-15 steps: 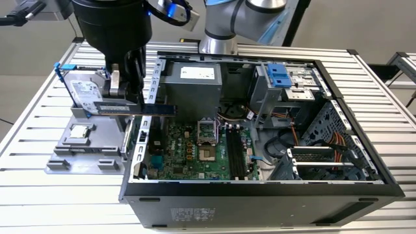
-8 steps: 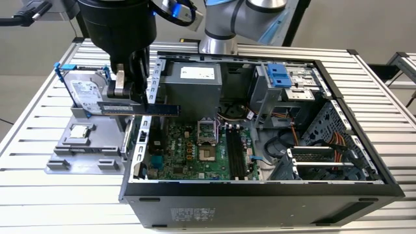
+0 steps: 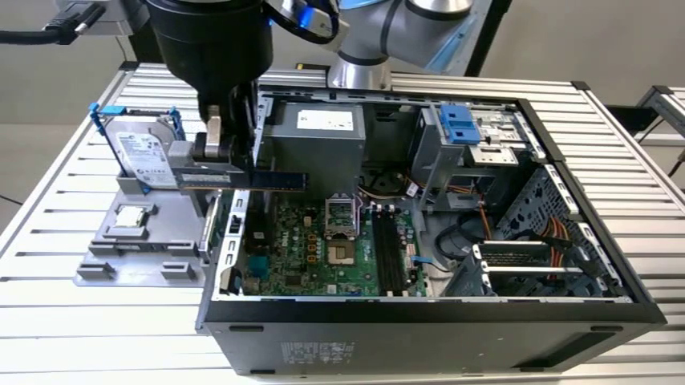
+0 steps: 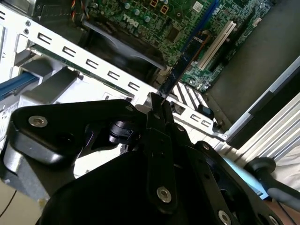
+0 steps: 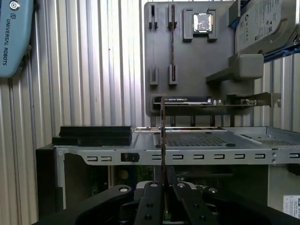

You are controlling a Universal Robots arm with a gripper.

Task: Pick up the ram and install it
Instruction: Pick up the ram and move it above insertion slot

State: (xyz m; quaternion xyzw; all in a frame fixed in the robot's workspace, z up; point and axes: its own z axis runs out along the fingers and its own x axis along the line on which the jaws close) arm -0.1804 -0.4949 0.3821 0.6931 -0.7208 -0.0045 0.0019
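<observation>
The main risk, as I judge it, is the stick twisting in the grasp. In the exterior view the gripper (image 3: pixel 220 164) holds the ram (image 3: pixel 268 180) near its middle, with about equal lengths sticking out toward the exterior view's left and right. A push at either free end could pivot it between the fingers (image 5: pixel 151 199). The ram also lies left-to-right there, while the long black slots (image 3: pixel 389 253) on the motherboard (image 3: pixel 310 249) run near-to-far. A small error in angle at the slot could therefore jam one corner or put the notch on the wrong side. It hangs low over the left wall of the open computer case (image 3: pixel 428 321), so a free end could catch on the metal rim or on parts inside. The fingers are clamped on the ram, one on each flat face, as both wrist views show edge-on. The ram is a long, narrow, flat blue board. It reads as a thin dark line in the first wrist view (image 5: pixel 162 136) and as a slim blue strip in the second wrist view (image 4: pixel 185 54). It is in the air above the case's left edge, just beside the grey parts fixture (image 3: pixel 128 249) on the slatted worktop (image 3: pixel 64 313), and well apart from the slots.
</observation>
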